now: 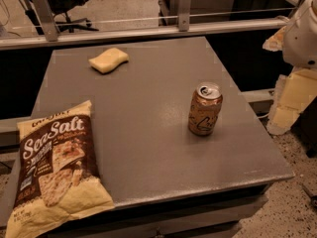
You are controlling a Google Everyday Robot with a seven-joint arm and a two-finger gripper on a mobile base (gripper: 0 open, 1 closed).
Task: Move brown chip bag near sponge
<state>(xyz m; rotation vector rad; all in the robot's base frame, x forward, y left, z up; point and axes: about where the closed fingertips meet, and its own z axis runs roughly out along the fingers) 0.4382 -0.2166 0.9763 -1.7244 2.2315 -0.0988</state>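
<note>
The brown chip bag (57, 170) lies flat at the table's front left corner, its lower end hanging over the front edge. It has a dark brown centre with white "Sea Salt" script and pale yellow edges. The sponge (108, 60), a small pale yellow pad, lies at the back left of the table. My gripper (290, 102) hangs off the table's right side, below the white arm (303, 31). It is far from both the bag and the sponge and holds nothing that I can see.
A brown-gold drink can (205, 109) stands upright right of the table's centre. The grey table (148, 113) has a metal railing (148, 31) behind it. An office chair (69, 4) stands beyond the railing.
</note>
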